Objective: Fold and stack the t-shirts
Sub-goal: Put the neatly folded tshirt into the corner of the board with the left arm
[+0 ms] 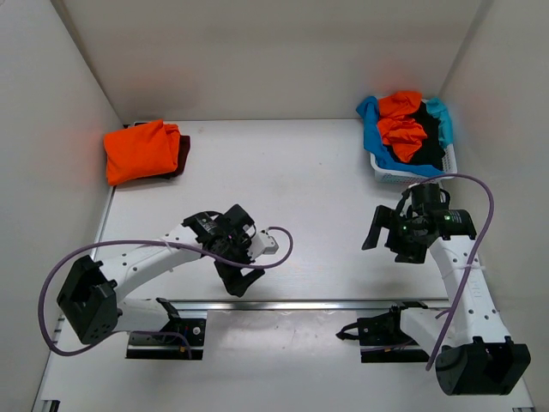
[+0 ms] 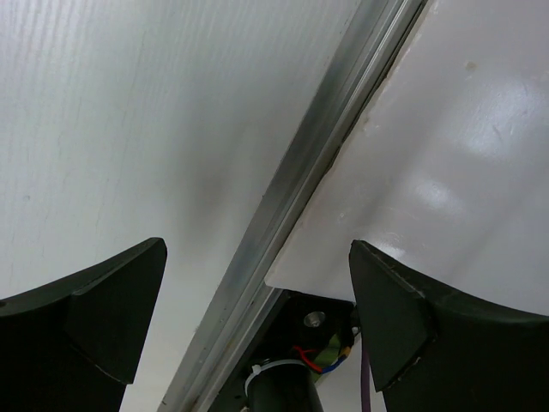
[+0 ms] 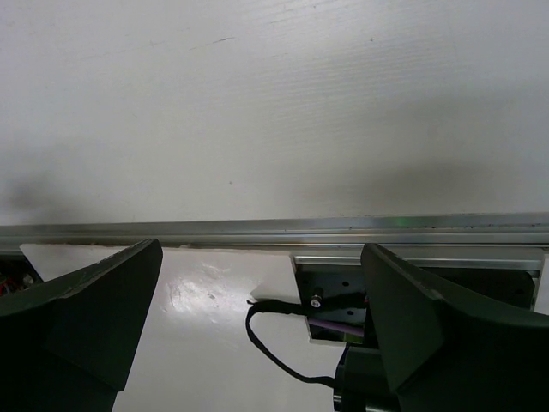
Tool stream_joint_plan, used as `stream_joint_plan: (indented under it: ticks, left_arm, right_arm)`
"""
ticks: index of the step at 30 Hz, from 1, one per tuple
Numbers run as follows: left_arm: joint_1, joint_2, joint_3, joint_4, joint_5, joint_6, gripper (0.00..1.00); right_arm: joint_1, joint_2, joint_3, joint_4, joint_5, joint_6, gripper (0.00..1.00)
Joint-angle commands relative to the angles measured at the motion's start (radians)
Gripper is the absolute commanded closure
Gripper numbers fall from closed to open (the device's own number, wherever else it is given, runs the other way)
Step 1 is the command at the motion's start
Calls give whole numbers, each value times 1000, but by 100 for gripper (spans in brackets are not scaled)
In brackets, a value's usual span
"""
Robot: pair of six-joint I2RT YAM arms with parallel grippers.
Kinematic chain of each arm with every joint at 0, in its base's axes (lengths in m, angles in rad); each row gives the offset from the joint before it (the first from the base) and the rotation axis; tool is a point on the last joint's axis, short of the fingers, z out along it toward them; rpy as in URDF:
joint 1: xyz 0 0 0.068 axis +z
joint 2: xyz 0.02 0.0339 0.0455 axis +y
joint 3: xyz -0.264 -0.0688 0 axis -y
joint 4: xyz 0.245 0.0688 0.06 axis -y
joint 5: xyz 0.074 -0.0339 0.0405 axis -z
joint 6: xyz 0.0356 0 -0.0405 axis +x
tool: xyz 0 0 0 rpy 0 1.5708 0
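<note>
Two folded shirts (image 1: 141,152), orange over dark red, lie well beyond and left of the left claw (image 1: 238,276). Unfolded shirts (image 1: 410,133) (orange, black, light blue) are heaped in the basket (image 1: 399,177) just beyond the right claw (image 1: 388,239). Both claws are spread wide and empty above the table (image 1: 309,189). Likely two done, several left.

I note the dark red t-shirt (image 1: 181,152) mostly hidden under the folded orange t-shirt (image 1: 135,151); heaped t-shirts (image 1: 408,133) bury most of the basket (image 1: 401,177).

White table (image 1: 292,176) carries folded t-shirts (image 1: 141,152) far-left, basket (image 1: 403,175) far-right.
</note>
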Motion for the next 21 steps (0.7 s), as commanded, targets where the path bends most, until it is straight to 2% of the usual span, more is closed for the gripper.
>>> stream_joint_plan:
  ticks: [1,21]
  left_arm:
    - [22,-41,4,25,71,2,2]
    - [18,-49,6,26,62,-1,1]
  right_arm:
    - [-7,-33,-2,-6,-24,0,1]
    - [3,-67,-25,-8,-39,13,1]
